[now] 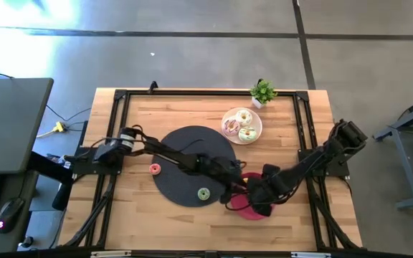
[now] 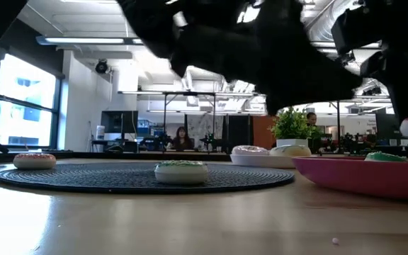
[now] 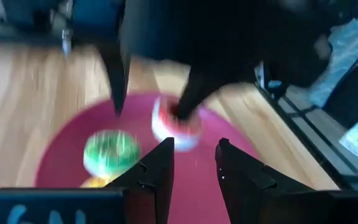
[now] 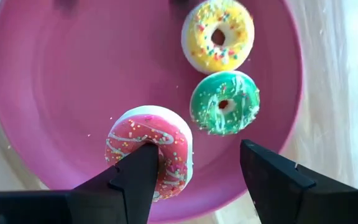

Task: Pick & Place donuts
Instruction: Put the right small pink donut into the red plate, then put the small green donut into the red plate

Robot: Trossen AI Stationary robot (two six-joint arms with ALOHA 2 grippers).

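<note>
a pink-red donut (image 4: 151,152) sits right at the right gripper (image 4: 197,171), one dark finger (image 4: 138,171) poking through or against its ring while the other finger stands well apart; the gripper is spread open over a red plate (image 4: 55,81). the donut is roughly flat, icing facing the wrist camera, hole axis roughly upright. beside it on the plate lie a yellow donut (image 4: 218,35) and a green donut (image 4: 224,102), both flat, icing up.

the left gripper (image 3: 194,165) hovers at the same plate's rim, its fingers parted with nothing between them. from above, both arms meet over the red plate (image 1: 244,209) at the near right part of the desk (image 1: 142,215).

a pale green donut (image 1: 203,193) lies flat on the black round mat (image 1: 185,147), and a small pink donut (image 1: 155,169) rests at the mat's left edge. three larger donuts (image 1: 239,125) sit on a white plate (image 1: 255,120) near a small potted plant (image 1: 263,92).
</note>
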